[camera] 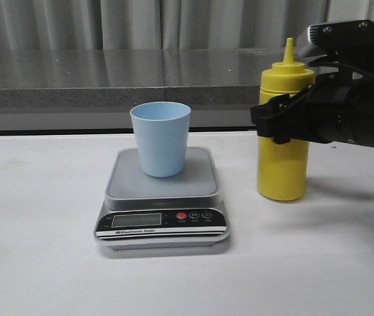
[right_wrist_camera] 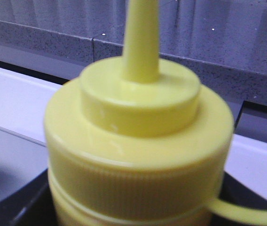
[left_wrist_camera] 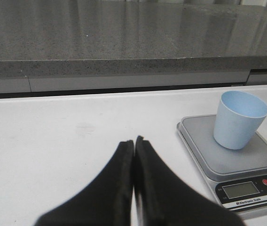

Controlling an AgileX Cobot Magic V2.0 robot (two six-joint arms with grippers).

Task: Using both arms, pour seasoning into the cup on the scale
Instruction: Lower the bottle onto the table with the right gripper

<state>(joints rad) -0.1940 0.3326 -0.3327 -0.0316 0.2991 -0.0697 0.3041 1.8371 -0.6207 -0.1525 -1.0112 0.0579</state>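
Note:
The pale blue cup [camera: 161, 138] stands upright on the silver scale [camera: 200, 185], whose black panel faces the front. To the right of the scale, the yellow seasoning bottle [camera: 282, 172] stands upright on the white table. My right gripper [camera: 283, 117] wraps the bottle's upper body, one finger in front and one behind. In the right wrist view the bottle's cap and nozzle [right_wrist_camera: 140, 108] fill the frame, with black fingers [right_wrist_camera: 16, 209] pressed against both sides. My left gripper [left_wrist_camera: 134, 140] is shut and empty, high over the table, apart from the scale [left_wrist_camera: 246, 162] and the cup [left_wrist_camera: 239, 120].
A grey stone ledge [camera: 108, 79] runs along the back of the white table [camera: 42, 197], with curtains behind it. The bottle's thin tethered strand [right_wrist_camera: 248, 215] sticks out to one side.

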